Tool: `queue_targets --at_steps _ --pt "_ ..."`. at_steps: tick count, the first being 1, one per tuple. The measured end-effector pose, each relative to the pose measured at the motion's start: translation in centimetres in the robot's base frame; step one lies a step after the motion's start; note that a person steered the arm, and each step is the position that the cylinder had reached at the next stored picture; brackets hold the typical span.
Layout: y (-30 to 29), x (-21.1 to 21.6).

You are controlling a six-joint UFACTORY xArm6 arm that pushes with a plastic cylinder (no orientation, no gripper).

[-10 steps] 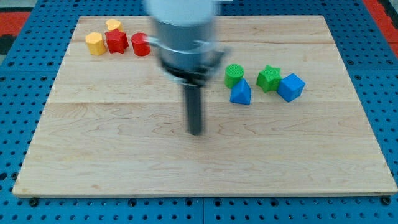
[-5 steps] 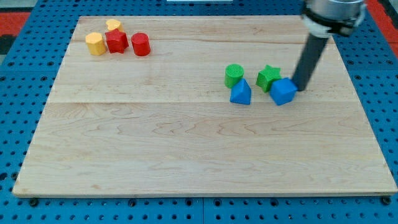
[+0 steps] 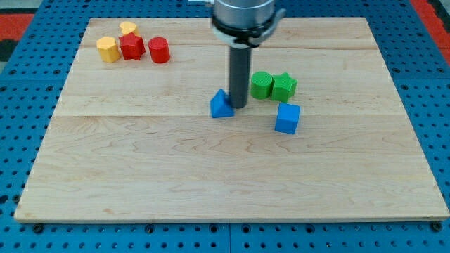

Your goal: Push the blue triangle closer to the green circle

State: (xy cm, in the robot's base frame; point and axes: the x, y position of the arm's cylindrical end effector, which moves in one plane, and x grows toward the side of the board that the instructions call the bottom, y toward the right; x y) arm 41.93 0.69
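Blue and small, the solid blue triangle block [image 3: 222, 105] sits on the pale wooden table [image 3: 211, 183] a little left of centre and towards the far half, with my tip [image 3: 239, 107] touching or just beside its right face. That puts the dark rod squarely between the triangle and the round green circle block [image 3: 261, 85], which stands near, to the right and slightly farther back, pressed against the green star-shaped block [image 3: 284, 87]. A blue cube block [image 3: 287, 118] lies nearer and to the right of the pair. There is no claw on this arm, only the rod, so nothing opens, closes or grips. The triangle looks like a light, rigid piece that should slide easily over the smooth wood; being small and wedge-shaped, it will probably twist away if struck off-centre. As I judge it, contact belongs on its left face, low and in the middle, pushing right and slightly far, so my tip must first go round it. Far off at the far left sit two yellow blocks [image 3: 107, 49], a red star-like block [image 3: 131, 46] and a red cylinder block [image 3: 159, 50].
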Motion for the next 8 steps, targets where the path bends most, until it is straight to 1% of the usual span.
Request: queue_targets --at_steps 1,2,3,4,6,7,8 --pt "1.4 0.6" --pt "0.3 1.0" --pt "-1.2 2.5" --pt "-5.4 2.4" --pt "-2.8 -0.1" --pt "-3.1 2.8" --pt "-8.2 2.8"
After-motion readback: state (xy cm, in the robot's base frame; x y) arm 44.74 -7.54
